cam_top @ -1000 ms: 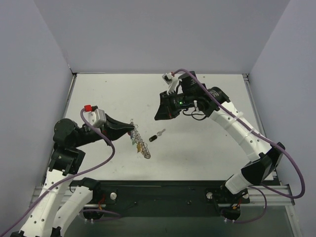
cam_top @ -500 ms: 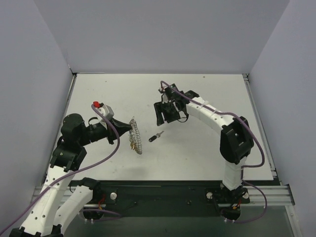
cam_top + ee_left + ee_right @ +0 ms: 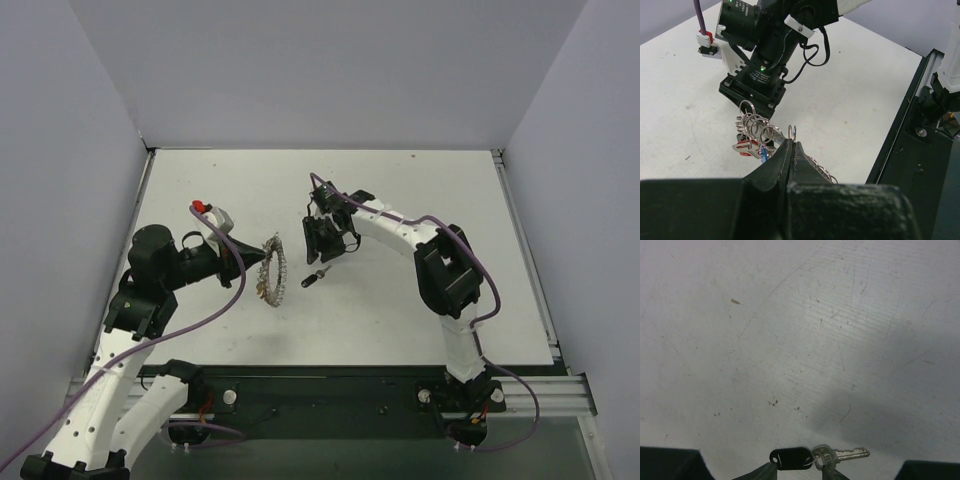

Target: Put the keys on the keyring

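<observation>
Scene: two robot arms over a white table (image 3: pixel 420 200), seen from above and from each wrist.
Left gripper (image 3: pixel 792 150): fingers pinched tight together on the rim of the keyring (image 3: pixel 754 125), holding it in the air, on edge, left of centre.
Keyring: a silvery ring with small wire loops along its rim. A few hung keys (image 3: pixel 742 147) dangle from it, one red-headed and one blue.
Key (image 3: pixel 810 457): one loose key lies flat on the table, with a black head and a silver blade. It is just right of the keyring and apart from it.
Right gripper (image 3: pixel 799 469): low over the key, fingers apart, one either side of the black head, not yet clamped.
Step in hand: likely picking up the loose key so it can go on the keyring.
How to do it well: close on the black head rather than the thin blade, since the head gives the fingers more to hold. Set the fingertips right down to the table before closing, as the key lies flat. Grip so the hole end stays free for threading; it is free now.
Risk: a flat key can skid or tip out as the fingers close.
Left arm's part: keep the keyring steady with a loop turned towards the right gripper.
</observation>
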{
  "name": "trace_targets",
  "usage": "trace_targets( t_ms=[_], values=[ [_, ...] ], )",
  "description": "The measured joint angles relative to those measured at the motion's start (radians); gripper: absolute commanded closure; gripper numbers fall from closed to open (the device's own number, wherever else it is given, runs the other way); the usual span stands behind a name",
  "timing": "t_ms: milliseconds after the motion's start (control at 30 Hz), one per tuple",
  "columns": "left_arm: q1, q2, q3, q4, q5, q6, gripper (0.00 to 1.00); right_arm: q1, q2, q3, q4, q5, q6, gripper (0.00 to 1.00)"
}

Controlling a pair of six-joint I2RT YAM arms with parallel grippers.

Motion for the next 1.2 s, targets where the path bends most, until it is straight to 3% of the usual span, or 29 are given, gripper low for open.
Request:
trace_targets(
  t_ms=[400, 867, 967, 1000, 1200],
  values=[
    [0.0, -0.011, 0.0, -0.001, 0.002, 0.001, 1.0, 0.013, 0.09, 0.028, -0.029, 0.027, 0.121, 0.66],
    [0.0, -0.037, 0.0, -0.006, 0.005, 0.001, 1.0, 0.012, 0.111, 0.031, -0.043, 0.037, 0.159, 0.79],
    [0.0, -0.041, 0.0, -0.008, 0.005, 0.001, 1.0, 0.012, 0.111, 0.031, -0.044, 0.034, 0.163, 0.9],
    [0.0, -0.042, 0.0, -0.009, 0.006, 0.001, 1.0, 0.011, 0.113, 0.031, -0.044, 0.033, 0.164, 0.99],
    [0.0, -0.046, 0.0, -0.016, 0.006, 0.001, 1.0, 0.004, 0.119, 0.032, -0.044, 0.01, 0.175, 1.0]
  ],
)
